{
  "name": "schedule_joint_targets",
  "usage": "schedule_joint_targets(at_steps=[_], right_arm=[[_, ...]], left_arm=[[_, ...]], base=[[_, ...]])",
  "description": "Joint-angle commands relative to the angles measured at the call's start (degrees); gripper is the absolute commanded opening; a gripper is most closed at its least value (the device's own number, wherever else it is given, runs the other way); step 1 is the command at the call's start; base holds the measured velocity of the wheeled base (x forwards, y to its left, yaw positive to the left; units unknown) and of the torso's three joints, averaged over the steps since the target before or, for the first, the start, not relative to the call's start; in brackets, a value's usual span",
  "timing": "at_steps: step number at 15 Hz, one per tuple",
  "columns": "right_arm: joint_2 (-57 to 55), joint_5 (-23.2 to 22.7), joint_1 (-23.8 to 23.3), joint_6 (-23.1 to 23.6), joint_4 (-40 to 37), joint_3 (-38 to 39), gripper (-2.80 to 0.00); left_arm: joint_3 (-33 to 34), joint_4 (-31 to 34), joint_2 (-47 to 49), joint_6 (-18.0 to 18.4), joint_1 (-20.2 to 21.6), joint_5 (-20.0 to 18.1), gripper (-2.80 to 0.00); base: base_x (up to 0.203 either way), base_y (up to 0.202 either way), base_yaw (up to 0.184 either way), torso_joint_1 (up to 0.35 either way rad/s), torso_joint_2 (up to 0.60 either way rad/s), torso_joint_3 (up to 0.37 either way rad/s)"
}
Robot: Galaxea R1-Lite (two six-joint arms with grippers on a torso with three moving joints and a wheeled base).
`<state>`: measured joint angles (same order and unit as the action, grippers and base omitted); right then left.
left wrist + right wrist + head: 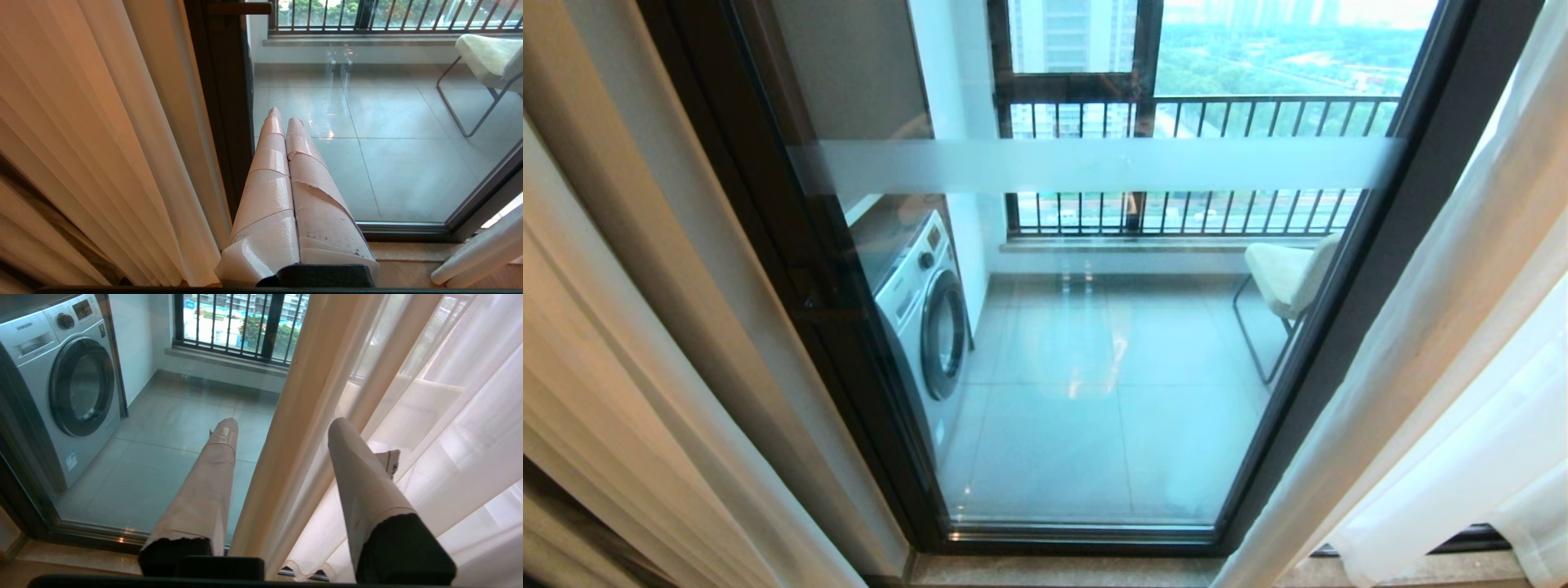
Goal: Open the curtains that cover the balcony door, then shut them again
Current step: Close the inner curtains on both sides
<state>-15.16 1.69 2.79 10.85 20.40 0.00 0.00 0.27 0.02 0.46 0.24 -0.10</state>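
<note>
Your right gripper (282, 428) had its tape-wrapped fingers (212, 473) spread astride the leading fold of the sheer white curtains (408, 396), gathered right of the dark-framed glass balcony door (1094, 367), seemingly to drag them shut, while your left gripper (284, 122) sat pressed together, idle.

We are in a high-rise flat, facing the balcony door (1094, 327). Behind its glass we see a front-loading washing machine (927, 314) on a tiled floor (1094, 425), a cushioned chair (1286, 278), and a barred railing (1192, 163) with apartment towers and trees far below. Floor-length curtains (1421, 367) hang alongside.
</note>
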Motion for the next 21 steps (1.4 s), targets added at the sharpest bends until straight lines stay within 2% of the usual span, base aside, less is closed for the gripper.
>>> schedule_joint_targets(at_steps=[1, 6, 10, 21], right_arm=[[2.2, -0.8, -2.4, 0.0, -1.0, 0.0, -2.80], [8.9, -2.4, -3.2, 0.0, -6.0, 0.0, -2.80], [15.2, -1.6, -3.0, 0.2, -16.2, 0.0, -2.80], [15.2, -1.3, -3.0, -0.8, -16.9, 0.0, -2.80]], left_arm=[[0.0, 0.0, 0.0, 0.0, 0.0, 0.0, -2.80], [0.0, 0.0, 0.0, 0.0, 0.0, 0.0, -2.80], [0.0, 0.0, 0.0, 0.0, 0.0, 0.0, -2.80], [0.0, 0.0, 0.0, 0.0, 0.0, 0.0, -2.80]], base=[[0.000, 0.000, 0.000, 0.000, 0.00, 0.000], [0.000, 0.000, 0.000, 0.000, 0.00, 0.000], [0.000, 0.000, 0.000, 0.000, 0.00, 0.000], [0.000, 0.000, 0.000, 0.000, 0.00, 0.000]])
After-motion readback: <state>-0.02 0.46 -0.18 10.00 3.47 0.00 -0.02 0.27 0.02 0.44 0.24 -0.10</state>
